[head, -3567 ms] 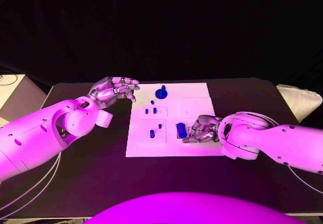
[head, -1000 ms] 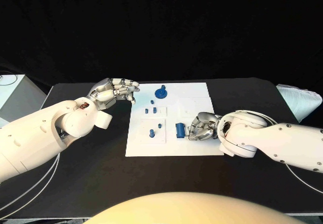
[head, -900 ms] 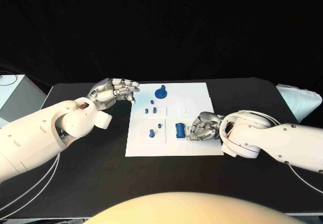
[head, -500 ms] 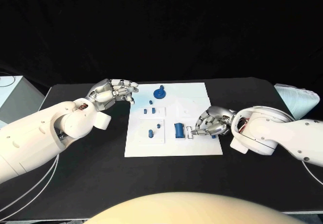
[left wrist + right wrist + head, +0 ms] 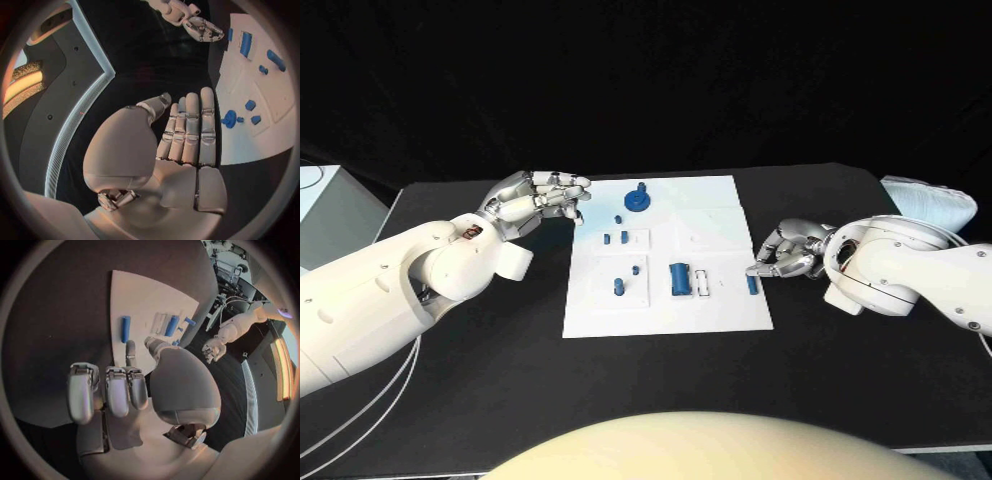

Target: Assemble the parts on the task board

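Observation:
The white task board point(image 5: 718, 220) lies mid-table. A round blue part point(image 5: 638, 200) stands at its far end, with small blue pegs point(image 5: 619, 238) nearer the middle. A thick blue cylinder point(image 5: 679, 278) stands beside a pale slot point(image 5: 705, 281). A slim blue piece point(image 5: 751, 284) lies loose by the board's right edge, also seen as the blue piece point(image 5: 125, 328). My right hand point(image 5: 788, 250) hovers just off that edge, fingers loosely curled and holding nothing, one fingertip point(image 5: 130, 347) close to the piece's end. My left hand point(image 5: 538, 195) hangs left of the board's far corner, holding nothing.
A pale padded object point(image 5: 932, 200) sits at the table's right edge and a light box point(image 5: 326, 200) at the far left. Black tabletop point(image 5: 661, 380) stretches in front of the board.
My right hand has drawn back to the right, off the board, and left the slim blue piece lying by the right edge. The pale slot is now uncovered. The left hand has barely moved.

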